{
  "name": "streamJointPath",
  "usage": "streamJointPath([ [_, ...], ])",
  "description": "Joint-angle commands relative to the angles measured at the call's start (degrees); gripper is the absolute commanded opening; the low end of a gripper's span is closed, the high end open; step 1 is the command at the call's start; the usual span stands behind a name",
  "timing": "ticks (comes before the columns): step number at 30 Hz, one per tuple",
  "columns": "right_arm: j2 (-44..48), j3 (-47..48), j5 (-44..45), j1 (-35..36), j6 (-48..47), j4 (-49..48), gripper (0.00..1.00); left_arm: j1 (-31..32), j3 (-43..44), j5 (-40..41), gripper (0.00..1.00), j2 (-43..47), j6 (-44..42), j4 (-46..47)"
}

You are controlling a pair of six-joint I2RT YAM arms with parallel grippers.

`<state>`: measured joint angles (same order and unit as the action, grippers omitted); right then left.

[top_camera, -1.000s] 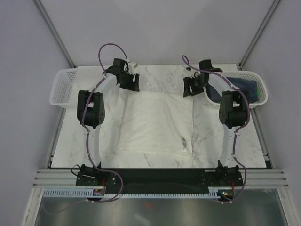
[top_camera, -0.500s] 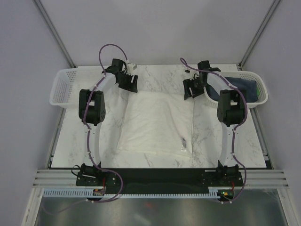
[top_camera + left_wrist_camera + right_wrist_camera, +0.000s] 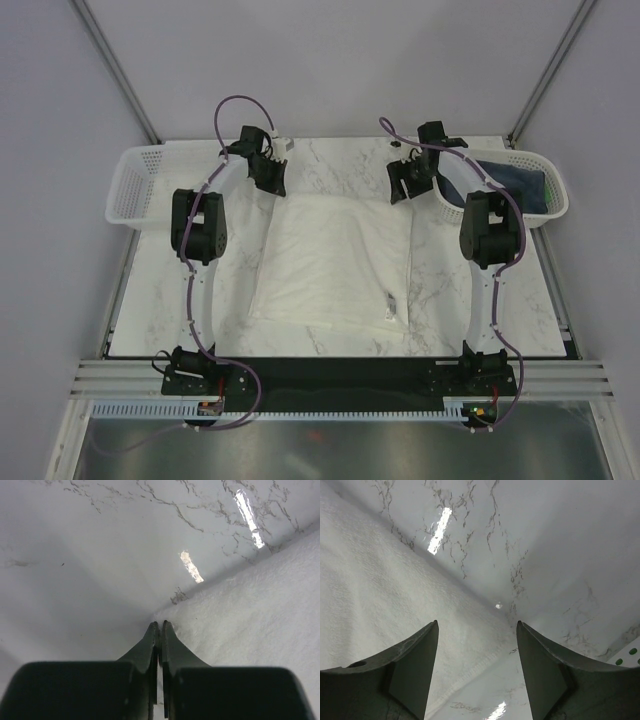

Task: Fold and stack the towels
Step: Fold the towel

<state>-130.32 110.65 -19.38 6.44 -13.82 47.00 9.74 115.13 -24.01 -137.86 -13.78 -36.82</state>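
Two grippers stood at the far corners of the cream-white towel (image 3: 335, 265).
The left gripper (image 3: 159, 626) had its jaws together; the right gripper (image 3: 477, 623) held them apart.

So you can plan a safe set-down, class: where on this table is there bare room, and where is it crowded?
Bare marble: the far strip between left gripper and right gripper, beyond the cream towel; the patch between towel and left arm. Crowded: the towel's far corners, where both grippers sit.
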Motion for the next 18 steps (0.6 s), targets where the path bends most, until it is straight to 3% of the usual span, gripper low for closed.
streamJointPath([
  [1, -0.37, 1.32, 2.32, 0.94, -1.82, -1.03, 0.72, -0.42, 1.85, 5.90, 0.02, 0.66, -1.07, -1.33],
  [8, 2.70, -2.63, 1.80, 1.39, 0.11, -4.11, 0.71, -0.68, 1.06, 11.17, 0.02, 1.37, -0.37, -1.33],
  [12, 4.02, -5.53, -1.18, 1.56, -1.20, -4.81, 0.71, -0.95, 0.27, 9.16, 0.02, 3.03, -0.72, -1.33],
  [18, 4.03, -2.21, -1.98, 2.00, -0.68, -6.66, 0.72, -0.95, 0.01, 10.21, 0.02, 3.21, -0.72, -1.41],
])
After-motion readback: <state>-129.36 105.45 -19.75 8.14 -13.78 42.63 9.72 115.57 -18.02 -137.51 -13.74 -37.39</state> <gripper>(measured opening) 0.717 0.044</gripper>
